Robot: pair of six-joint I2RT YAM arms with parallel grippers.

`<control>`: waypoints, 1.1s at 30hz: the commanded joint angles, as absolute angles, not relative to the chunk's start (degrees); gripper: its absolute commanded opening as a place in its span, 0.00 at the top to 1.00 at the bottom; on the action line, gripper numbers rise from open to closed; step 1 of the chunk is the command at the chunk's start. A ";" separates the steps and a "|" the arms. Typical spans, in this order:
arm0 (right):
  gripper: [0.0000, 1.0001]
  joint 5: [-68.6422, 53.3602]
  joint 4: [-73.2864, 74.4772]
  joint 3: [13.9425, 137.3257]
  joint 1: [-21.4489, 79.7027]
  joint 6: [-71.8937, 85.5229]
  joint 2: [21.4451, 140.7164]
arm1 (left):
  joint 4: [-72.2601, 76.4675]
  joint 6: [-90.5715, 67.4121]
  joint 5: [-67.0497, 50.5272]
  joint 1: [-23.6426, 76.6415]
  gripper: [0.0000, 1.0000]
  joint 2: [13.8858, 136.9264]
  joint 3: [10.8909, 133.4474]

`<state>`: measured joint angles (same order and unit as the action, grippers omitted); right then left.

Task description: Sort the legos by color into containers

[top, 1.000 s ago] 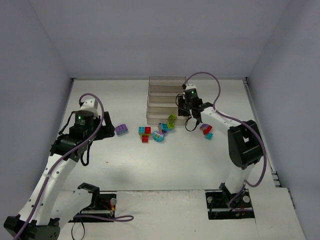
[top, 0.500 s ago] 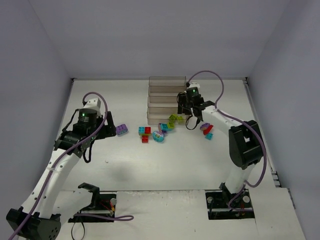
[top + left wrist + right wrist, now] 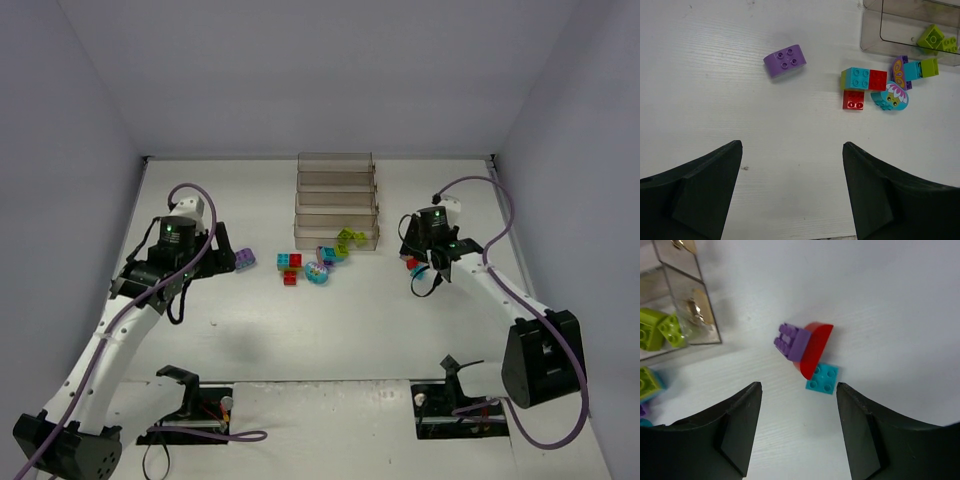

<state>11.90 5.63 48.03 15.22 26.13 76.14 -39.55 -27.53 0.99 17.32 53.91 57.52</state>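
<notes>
My left gripper (image 3: pixel 792 146) (image 3: pixel 216 262) hangs open and empty above the bare table, short of a purple brick (image 3: pixel 785 60) (image 3: pixel 242 260). Beyond it lies a group of legos: a cyan-and-red stack (image 3: pixel 865 79), a red brick (image 3: pixel 855 99), a round cyan piece (image 3: pixel 890 96) and a cyan-and-green stack (image 3: pixel 920 69). My right gripper (image 3: pixel 798 386) (image 3: pixel 424 264) is open and empty just short of a red-and-purple stack (image 3: pixel 805 346) with a cyan plate (image 3: pixel 822 378) under it. Two lime bricks (image 3: pixel 660 329) (image 3: pixel 347 239) lie in the lowest of the containers (image 3: pixel 336 200).
The tiered tray rack stands at the back centre, its lowest clear wall (image 3: pixel 695 315) just left of my right gripper. The white table (image 3: pixel 330 320) is walled by grey panels on the left, back and right.
My right gripper opened, left a lime brick in the lowest tray, and swung right and nearer, over the red-and-purple stack. The left arm shifted only slightly.
</notes>
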 commanded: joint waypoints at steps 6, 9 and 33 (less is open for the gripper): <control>0.46 11.43 6.59 43.24 12.92 29.97 78.65 | -36.56 -28.39 0.00 18.19 0.25 54.23 59.94; 0.50 10.20 5.01 42.72 12.13 29.10 81.47 | -36.83 -28.30 0.17 18.28 0.25 54.05 59.77; 1.00 2.64 4.91 44.03 9.31 23.91 82.37 | -37.71 -28.30 0.70 18.54 0.25 51.86 57.74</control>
<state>3.03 3.77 43.57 9.30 24.80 87.92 -39.62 -27.73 0.23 18.26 52.66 57.30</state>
